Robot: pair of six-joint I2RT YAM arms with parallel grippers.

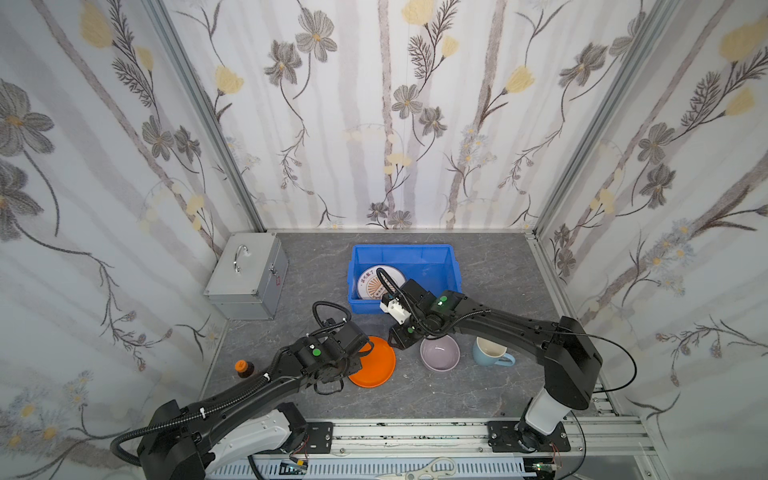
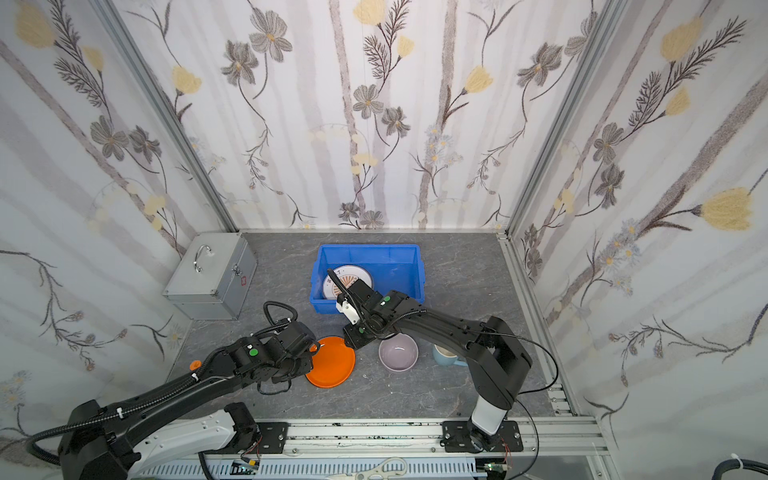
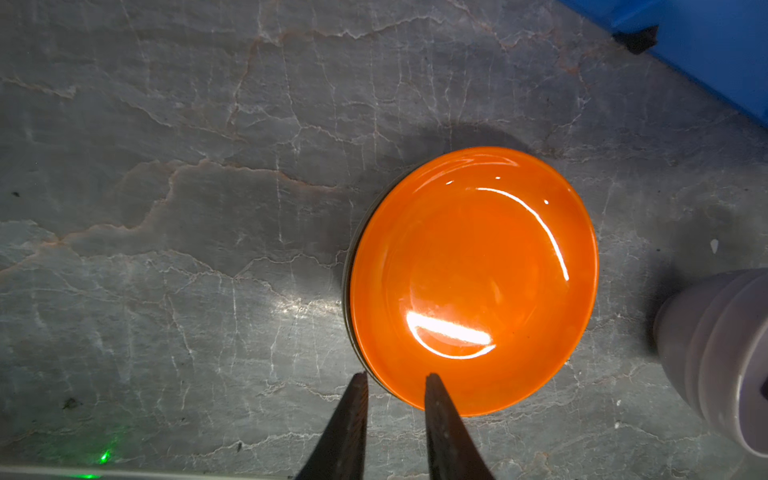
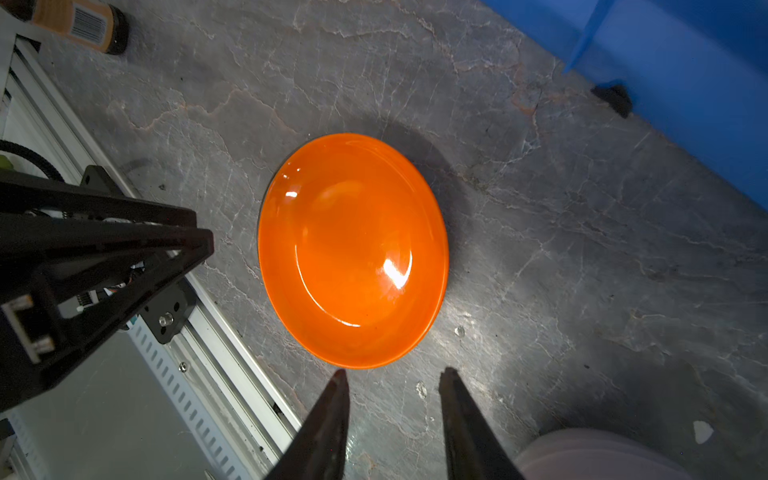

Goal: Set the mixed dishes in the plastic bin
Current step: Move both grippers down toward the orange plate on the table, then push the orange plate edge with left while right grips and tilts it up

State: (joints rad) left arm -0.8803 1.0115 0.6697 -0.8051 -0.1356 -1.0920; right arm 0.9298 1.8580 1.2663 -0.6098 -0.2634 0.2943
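Observation:
The orange plate (image 1: 374, 363) (image 2: 334, 363) lies flat on the grey table, in front of the blue plastic bin (image 1: 415, 253) (image 2: 370, 249). Inside the bin rests a white plate with a sunburst middle (image 1: 372, 282), partly hidden by my right arm. My left gripper (image 3: 395, 378) (image 1: 363, 353) is at the orange plate's (image 3: 473, 282) left rim, fingers a little apart, nothing clamped. My right gripper (image 4: 392, 372) (image 1: 395, 343) hovers open just beyond the plate's (image 4: 353, 249) far-right rim. To the right stand the lilac bowl (image 1: 439, 352) (image 3: 723, 353) and the pale-blue mug (image 1: 490, 351).
A silver metal case (image 1: 247, 278) stands at the back left. A small brown bottle with an orange cap (image 1: 244, 369) (image 4: 79, 25) stands left of the plate behind my left arm. Patterned walls close three sides, and an aluminium rail (image 1: 415, 432) runs along the front.

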